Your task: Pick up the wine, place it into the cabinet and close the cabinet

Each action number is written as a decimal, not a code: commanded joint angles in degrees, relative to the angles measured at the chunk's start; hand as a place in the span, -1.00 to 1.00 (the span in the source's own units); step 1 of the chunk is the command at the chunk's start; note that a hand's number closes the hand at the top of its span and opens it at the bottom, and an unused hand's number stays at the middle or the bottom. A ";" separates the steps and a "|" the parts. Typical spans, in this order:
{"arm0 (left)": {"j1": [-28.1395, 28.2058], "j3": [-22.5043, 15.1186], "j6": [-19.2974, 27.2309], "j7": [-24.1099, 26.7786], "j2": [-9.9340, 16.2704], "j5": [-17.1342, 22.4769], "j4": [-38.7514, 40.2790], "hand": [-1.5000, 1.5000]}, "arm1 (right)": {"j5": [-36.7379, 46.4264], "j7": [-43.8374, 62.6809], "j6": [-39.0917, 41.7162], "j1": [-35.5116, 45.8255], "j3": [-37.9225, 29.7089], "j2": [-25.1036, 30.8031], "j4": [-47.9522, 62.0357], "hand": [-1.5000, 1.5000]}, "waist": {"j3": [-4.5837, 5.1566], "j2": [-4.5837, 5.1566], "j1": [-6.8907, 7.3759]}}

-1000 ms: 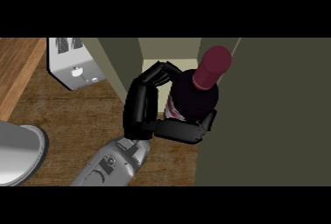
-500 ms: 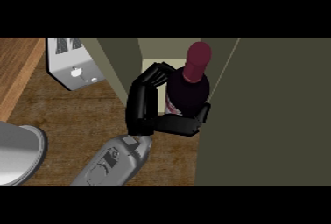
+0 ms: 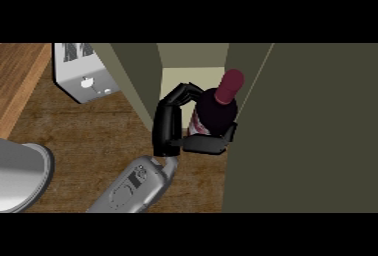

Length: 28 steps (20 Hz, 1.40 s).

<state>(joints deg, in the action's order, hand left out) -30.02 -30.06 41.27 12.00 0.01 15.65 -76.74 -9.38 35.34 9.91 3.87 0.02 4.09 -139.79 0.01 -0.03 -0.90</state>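
Between cabinet walls [image 3: 140, 80], left hand [image 3: 177, 125] curls round wine bottle [image 3: 215, 107], thumb across near side. Bottle upright at cabinet opening, now farther left and deeper than before. Toaster [image 3: 81, 75] far left.

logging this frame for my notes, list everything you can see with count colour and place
wine bottle: one, dark with a maroon top, in the cabinet's opening, held
cabinet: one, olive-grey, fills the view's right; pale interior shows behind the bottle
toaster: one, silver, upper left on the counter
counter: one, brown wood, left half
round metal object: one, grey, lower left edge, cut off
robot hand: one in view, black on a grey forearm, curled round the bottle; it is the left hand
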 commanded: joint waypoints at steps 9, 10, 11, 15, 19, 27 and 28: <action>0.94 6.22 -4.74 10.61 -0.01 0.99 10.36 1.00 | -6.28 7.13 -2.89 4.49 -3.37 1.74 -6.54 -1.00 | 0.02 0.02 0.47; -5.60 6.85 -2.92 9.63 -0.01 3.32 14.22 1.00 | -1.91 1.59 -1.66 1.55 0.59 -0.78 -3.56 -1.00 | 0.00 0.11 0.12; -6.64 9.18 -4.08 10.11 -0.01 4.42 15.72 1.00 | -8.00 1.19 0.79 0.68 -4.41 1.66 -3.57 -1.00 | -0.02 0.14 -0.10; -3.61 9.17 -5.13 13.80 -0.01 4.67 15.49 1.00 | -3.02 7.47 -2.85 3.40 0.92 0.32 -6.91 -1.00 | 0.03 0.03 0.30; -4.91 11.83 -7.55 11.44 0.00 3.73 16.73 1.00 | -5.21 7.35 -2.29 2.12 -0.88 0.89 -8.19 -1.00 | 0.01 -0.02 0.32; -9.90 13.22 -9.09 9.29 -0.01 6.48 21.44 1.00 | -5.72 9.28 -3.77 1.51 -1.04 0.33 -10.97 -1.00 | 0.00 -0.19 0.00; -11.62 17.40 -13.83 14.92 -0.01 8.10 30.04 1.00 | -5.67 6.45 -1.92 0.95 -0.86 0.61 -9.01 -1.00 | 0.01 0.16 -0.54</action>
<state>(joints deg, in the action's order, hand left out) -39.49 -15.13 29.88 24.68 0.04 22.05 -52.32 -9.92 38.29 8.18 7.22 -0.40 4.41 -139.58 0.01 0.03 -1.00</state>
